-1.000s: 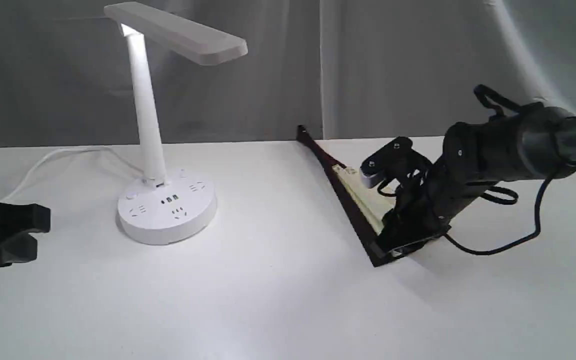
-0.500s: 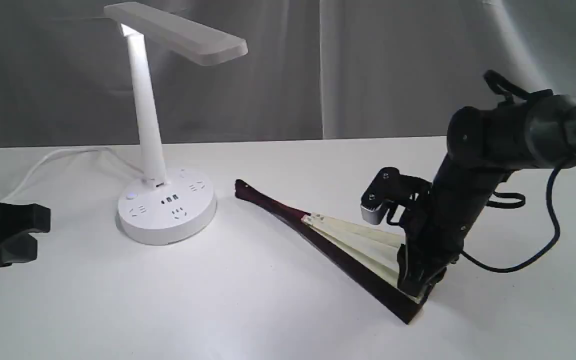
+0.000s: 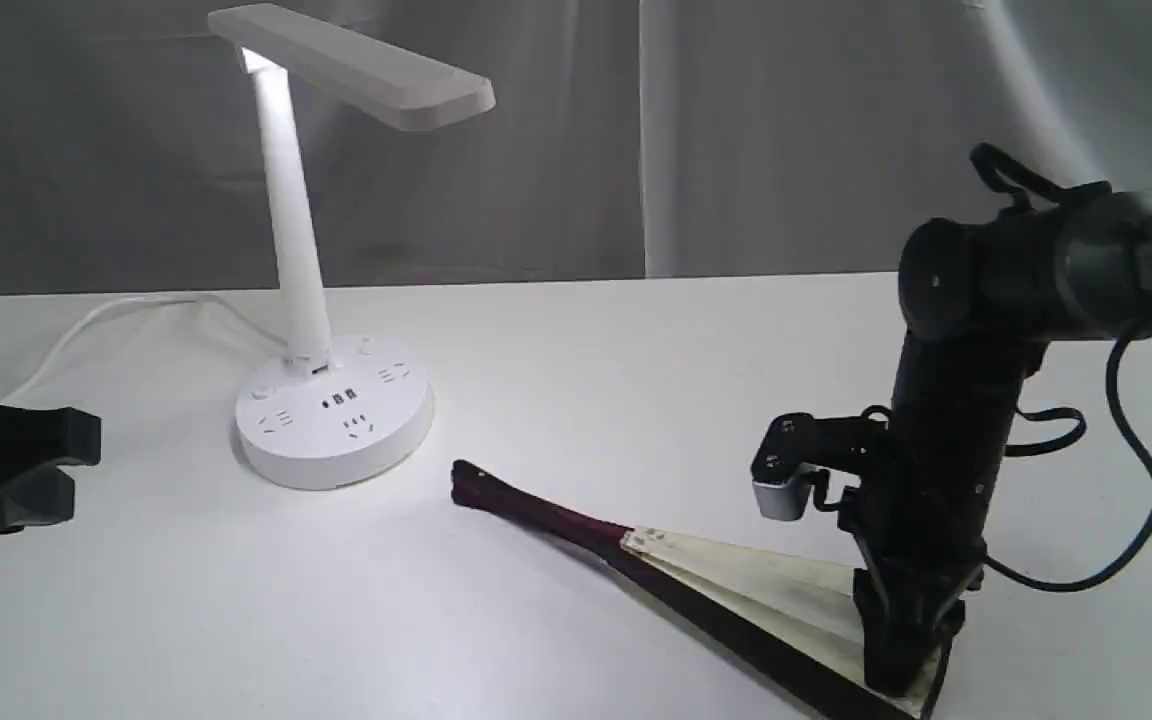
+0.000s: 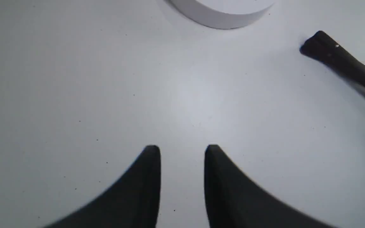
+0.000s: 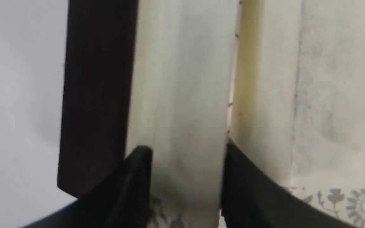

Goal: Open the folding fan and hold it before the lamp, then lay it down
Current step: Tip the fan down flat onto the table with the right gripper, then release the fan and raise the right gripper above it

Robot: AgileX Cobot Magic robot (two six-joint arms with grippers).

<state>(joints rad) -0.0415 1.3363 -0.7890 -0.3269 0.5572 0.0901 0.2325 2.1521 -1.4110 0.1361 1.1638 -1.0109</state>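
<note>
The folding fan lies partly spread on the white table at the front right. Its dark pivot end points toward the lamp's base and also shows in the left wrist view. My right gripper points straight down onto the fan's wide end. In the right wrist view its fingers are shut on a cream pleat beside the dark guard. The white lamp stands lit at the back left. My left gripper waits open at the far left, its fingers holding nothing.
The lamp's white cord runs off to the back left across the table. A grey curtain hangs behind the table. The lamp's round base lies just ahead of the left gripper. A black cable loops from the right arm.
The right arm moved level and nearer, bringing the fan along the table and spreading it wider. Its pivot end moved left and nearer. The left arm stayed still.
</note>
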